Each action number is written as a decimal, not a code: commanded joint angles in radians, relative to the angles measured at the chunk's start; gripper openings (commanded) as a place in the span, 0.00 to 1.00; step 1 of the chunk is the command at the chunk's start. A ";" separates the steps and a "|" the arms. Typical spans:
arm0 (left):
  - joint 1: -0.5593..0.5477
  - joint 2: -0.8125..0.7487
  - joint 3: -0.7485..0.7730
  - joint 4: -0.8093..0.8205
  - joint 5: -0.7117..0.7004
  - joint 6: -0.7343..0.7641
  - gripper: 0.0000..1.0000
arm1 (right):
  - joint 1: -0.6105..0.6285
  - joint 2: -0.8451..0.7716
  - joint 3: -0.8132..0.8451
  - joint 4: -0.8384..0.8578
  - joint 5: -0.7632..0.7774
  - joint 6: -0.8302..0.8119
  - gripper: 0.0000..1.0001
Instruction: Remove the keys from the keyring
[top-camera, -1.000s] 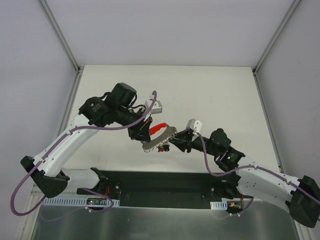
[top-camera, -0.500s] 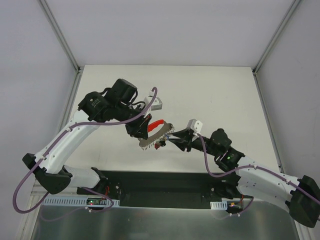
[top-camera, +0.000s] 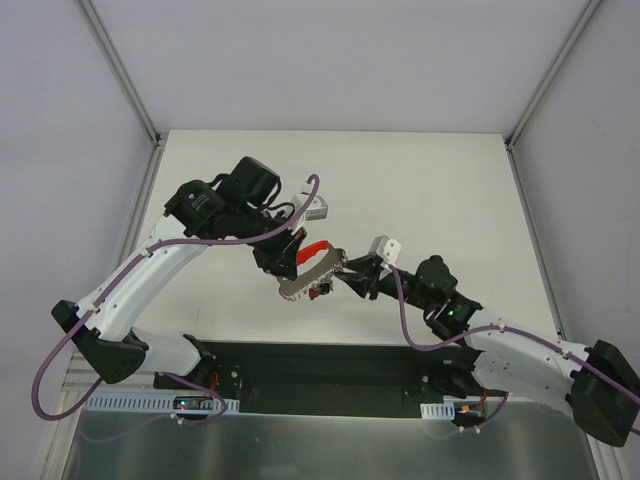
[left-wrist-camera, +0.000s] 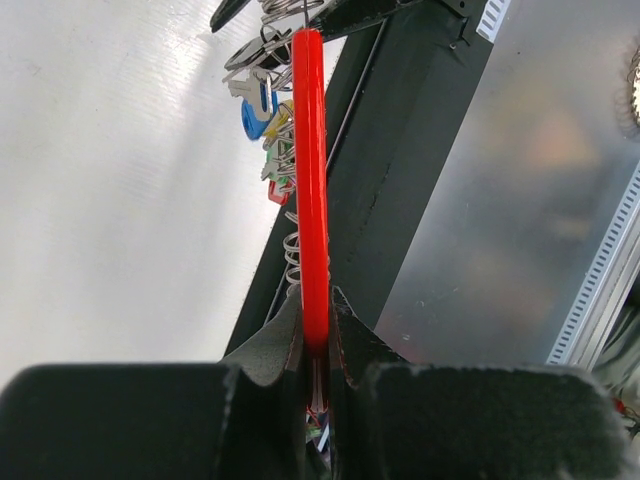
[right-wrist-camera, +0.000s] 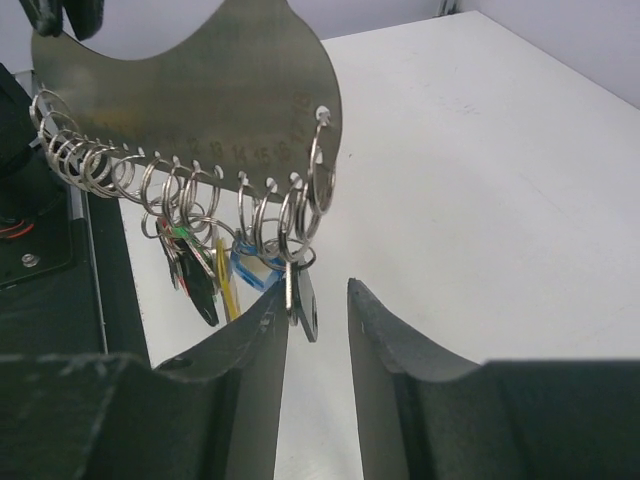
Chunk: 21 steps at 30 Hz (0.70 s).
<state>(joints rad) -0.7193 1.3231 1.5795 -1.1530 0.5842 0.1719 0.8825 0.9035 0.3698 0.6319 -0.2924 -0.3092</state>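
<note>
White table (right-wrist-camera: 480, 150); coloured keys (right-wrist-camera: 200, 280) dangle from silvery rings (right-wrist-camera: 200, 188) on plate (right-wrist-camera: 190, 90); L gripper (left-wrist-camera: 315, 318) clamps plate, R gripper (right-wrist-camera: 315, 300) agape.

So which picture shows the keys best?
The right wrist view. There the keys hang from rings along a metal plate, close to the open right hand. The left wrist view shows them bunched up beside the red handle. From the top they're a tiny speck.
</note>
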 joint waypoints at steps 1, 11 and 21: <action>-0.002 -0.018 0.034 -0.008 0.003 -0.008 0.00 | 0.007 0.011 0.009 0.095 0.039 -0.027 0.32; -0.003 -0.005 0.074 -0.008 0.042 -0.015 0.00 | 0.015 0.029 -0.009 0.147 0.038 -0.022 0.30; -0.003 0.001 0.070 -0.007 0.068 -0.028 0.00 | 0.032 0.055 -0.006 0.201 0.033 -0.025 0.38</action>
<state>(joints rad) -0.7193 1.3231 1.6188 -1.1633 0.6067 0.1650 0.9031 0.9535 0.3576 0.7330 -0.2504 -0.3225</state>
